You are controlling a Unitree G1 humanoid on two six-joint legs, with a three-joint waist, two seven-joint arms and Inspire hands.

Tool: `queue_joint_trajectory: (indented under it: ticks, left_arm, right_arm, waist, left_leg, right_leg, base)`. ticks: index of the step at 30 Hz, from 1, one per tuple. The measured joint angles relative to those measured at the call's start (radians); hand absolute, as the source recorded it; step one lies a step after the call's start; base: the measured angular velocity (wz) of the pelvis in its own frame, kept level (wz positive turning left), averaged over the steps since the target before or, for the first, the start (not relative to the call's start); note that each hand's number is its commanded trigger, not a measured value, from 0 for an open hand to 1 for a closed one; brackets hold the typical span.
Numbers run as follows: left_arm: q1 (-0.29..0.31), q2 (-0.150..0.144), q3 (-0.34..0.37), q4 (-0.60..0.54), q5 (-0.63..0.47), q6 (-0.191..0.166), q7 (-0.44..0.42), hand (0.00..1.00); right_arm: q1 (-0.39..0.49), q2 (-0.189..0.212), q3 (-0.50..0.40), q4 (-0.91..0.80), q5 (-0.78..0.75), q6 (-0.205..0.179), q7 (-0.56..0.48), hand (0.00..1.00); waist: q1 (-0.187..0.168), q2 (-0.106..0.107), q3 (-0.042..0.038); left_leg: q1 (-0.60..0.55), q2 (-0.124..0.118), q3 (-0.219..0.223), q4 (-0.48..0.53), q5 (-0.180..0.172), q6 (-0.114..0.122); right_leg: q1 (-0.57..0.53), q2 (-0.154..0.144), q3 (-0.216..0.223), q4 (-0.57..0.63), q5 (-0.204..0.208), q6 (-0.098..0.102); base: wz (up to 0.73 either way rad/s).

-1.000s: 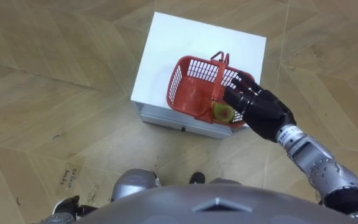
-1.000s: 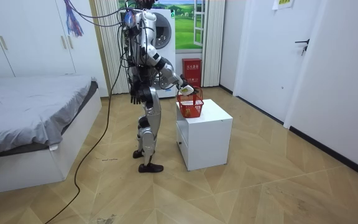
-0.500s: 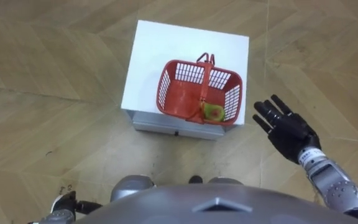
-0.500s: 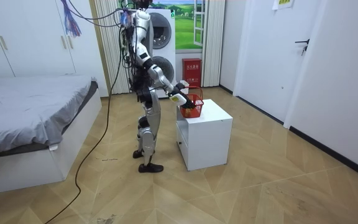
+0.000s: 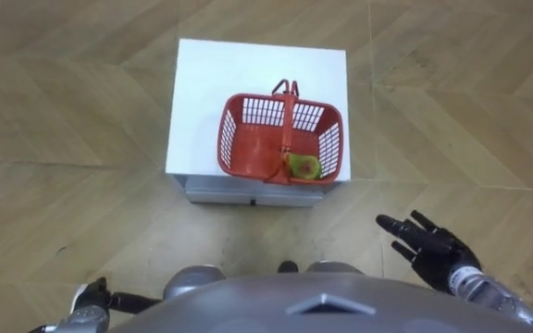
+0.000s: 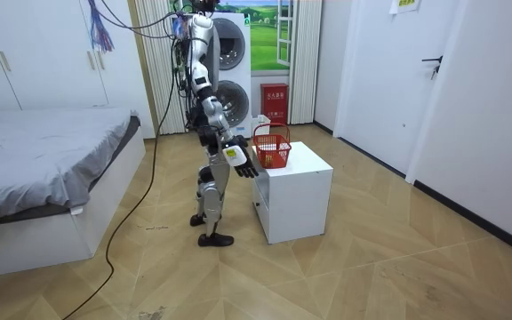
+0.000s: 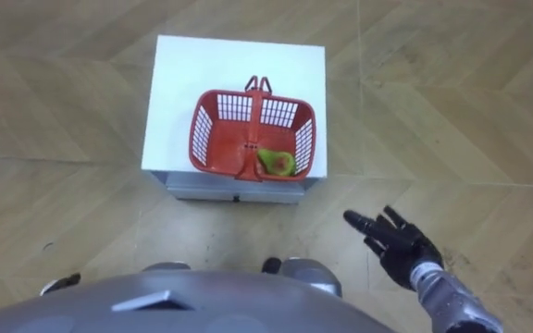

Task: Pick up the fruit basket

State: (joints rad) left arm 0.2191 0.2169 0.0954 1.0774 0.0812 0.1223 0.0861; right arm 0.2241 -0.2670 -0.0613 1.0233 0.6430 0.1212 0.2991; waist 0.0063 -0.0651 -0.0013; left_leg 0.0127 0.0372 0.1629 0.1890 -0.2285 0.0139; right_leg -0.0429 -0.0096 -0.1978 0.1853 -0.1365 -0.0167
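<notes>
- Fruit basket [image 5: 282, 139]: red plastic with latticed sides, standing upright on the white worktop [image 5: 202, 83], nearer the robot's edge and a little to the robot's right of the middle.
- Its handle [image 5: 288, 116] stands raised across the middle of the basket, and no hand touches it.
- One piece of fruit [image 5: 302, 166], green-yellow with a reddish patch, lies on the basket floor in the near right corner, just beside the foot of the handle.
- The right hand [image 5: 428, 250] is held out over the wooden floor [image 5: 63, 139], to the robot's right of the worktop and nearer the body. Its fingers are straight and spread and it holds nothing. It is well apart from the basket.
- The left hand [image 5: 93, 294] shows low at the lower left edge of the eye view, close to the robot's side. I cannot tell how it is set.
- In the room view the robot stands upright on both feet at the worktop's side toward the room view's left, facing it. Its right forearm slants down and slightly forward and the right hand [image 6: 241, 160] is short of the basket [image 6: 272, 148].
- A bed [image 6: 43, 151] lies on the room view's left, a washing machine [image 6: 229, 53] stands behind the robot, and a white door [image 6: 376, 80] is on the right.
</notes>
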Motion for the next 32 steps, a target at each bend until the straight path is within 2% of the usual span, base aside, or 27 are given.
queue_joint_trajectory:
  ticks: [4,6,10,16,21,32]
  left_arm:
    - [-0.015,-0.006,0.002,-0.002,0.001,0.003,0.003,0.00]
    - [-0.032,-0.006,0.001,0.002,0.001,0.005,0.010,0.00]
    - [-0.043,-0.013,-0.001,0.002,0.001,0.006,0.013,0.00]
    - [-0.038,-0.030,0.001,0.015,0.011,0.007,0.019,0.00]
    - [-0.036,-0.049,0.001,0.025,0.044,0.029,0.018,0.00]
    - [-0.049,-0.056,0.000,0.047,0.130,0.041,0.003,0.00]
  right_arm:
    - [-0.010,0.019,-0.001,0.087,-0.120,0.003,-0.053,0.00]
    - [-0.028,0.043,0.000,0.136,-0.196,0.002,-0.094,0.00]
    - [-0.048,0.075,0.000,0.198,-0.222,0.004,-0.132,0.00]
    - [-0.082,0.080,0.000,0.272,-0.255,0.002,-0.166,0.00]
    - [-0.084,0.080,0.020,0.273,-0.261,0.002,-0.193,0.00]
    - [-0.088,0.081,0.020,0.271,-0.265,-0.020,-0.245,0.00]
  waist:
    - [-0.002,0.001,0.0033]
    - [-0.003,-0.002,0.0048]
    - [-0.004,0.004,0.0058]
    - [-0.004,0.014,0.0089]
    - [-0.001,0.024,0.0110]
    - [-0.003,0.040,0.0153]
  left_leg:
    - [0.000,0.002,0.004,-0.001,0.000,0.000]
    - [0.000,0.002,0.006,-0.003,0.000,0.000]
    - [0.006,0.002,0.003,-0.008,-0.001,-0.001]
    - [0.027,0.001,0.002,-0.021,-0.001,-0.001]
    - [0.044,0.003,0.002,-0.025,-0.003,-0.005]
    - [0.062,0.005,0.000,-0.027,-0.005,-0.007]
  right_leg:
    - [-0.005,-0.001,0.006,0.001,0.000,0.000]
    - [-0.005,0.000,0.008,0.002,0.000,0.000]
    - [0.007,0.001,0.006,0.000,0.000,0.000]
    - [0.026,0.004,0.005,-0.012,0.000,0.000]
    - [0.043,0.011,0.003,-0.027,0.000,0.000]
    - [0.066,0.013,0.004,-0.034,0.000,0.000]
  base:
    - [-0.06]
    - [-0.06]
    - [0.00]
    - [0.00]
    - [0.00]
    - [0.00]
